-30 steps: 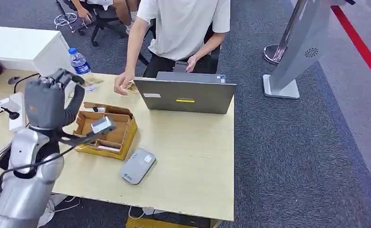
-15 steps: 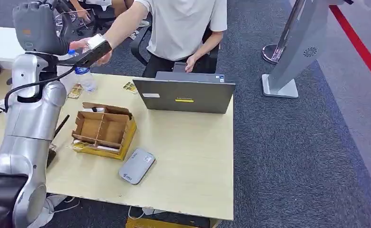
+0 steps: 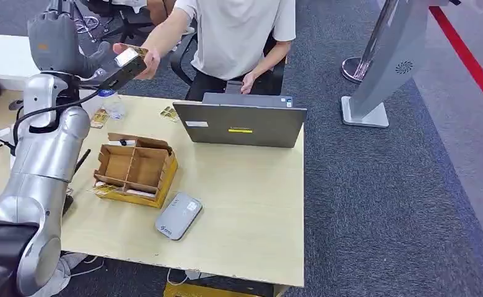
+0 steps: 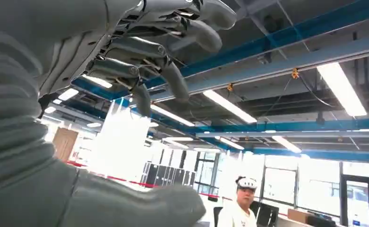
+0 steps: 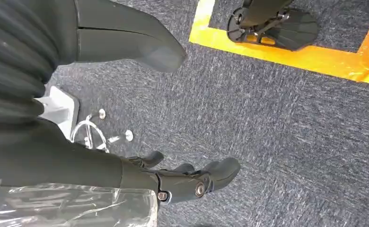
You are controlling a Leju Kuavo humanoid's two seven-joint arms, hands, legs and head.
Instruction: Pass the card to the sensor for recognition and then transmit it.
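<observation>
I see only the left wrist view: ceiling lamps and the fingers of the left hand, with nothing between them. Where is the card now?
Observer: In the head view, a person's hand holds a small yellowish card right beside the raised left hand.
Operator: Where is the sensor?
Observer: The grey sensor lies on the table, next to the cardboard box, well below the left hand.
Operator: And the other arm?
Observer: The right wrist view shows the right hand hanging over grey carpet, holding nothing.
</observation>
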